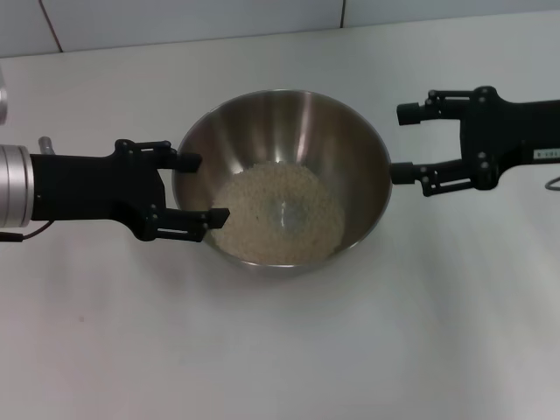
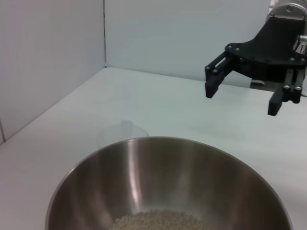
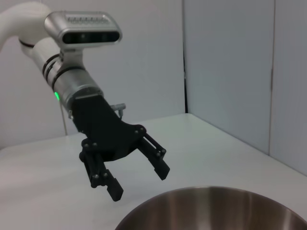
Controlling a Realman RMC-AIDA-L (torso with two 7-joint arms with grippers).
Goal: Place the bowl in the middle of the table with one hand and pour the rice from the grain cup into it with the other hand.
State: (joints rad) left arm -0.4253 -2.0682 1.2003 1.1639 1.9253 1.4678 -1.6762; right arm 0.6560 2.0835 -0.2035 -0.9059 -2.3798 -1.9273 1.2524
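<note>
The steel bowl (image 1: 350,140) stands on the white table (image 1: 280,350), near its middle. A loose mass of pale rice (image 1: 262,219) lies in its bottom. My left gripper (image 1: 206,187) is open and empty at the bowl's left rim, with both fingertips over the rim edge. It also shows in the right wrist view (image 3: 139,183). My right gripper (image 1: 401,143) is open and empty just off the bowl's right rim. It also shows in the left wrist view (image 2: 242,100). A faint clear shape, maybe the grain cup (image 2: 122,133), stands on the table beyond the bowl (image 2: 168,177).
White walls close off the table's far side (image 1: 175,22). A grey metal object (image 1: 3,96) shows at the far left edge. A thin metal hook (image 1: 551,184) shows at the right edge by my right arm.
</note>
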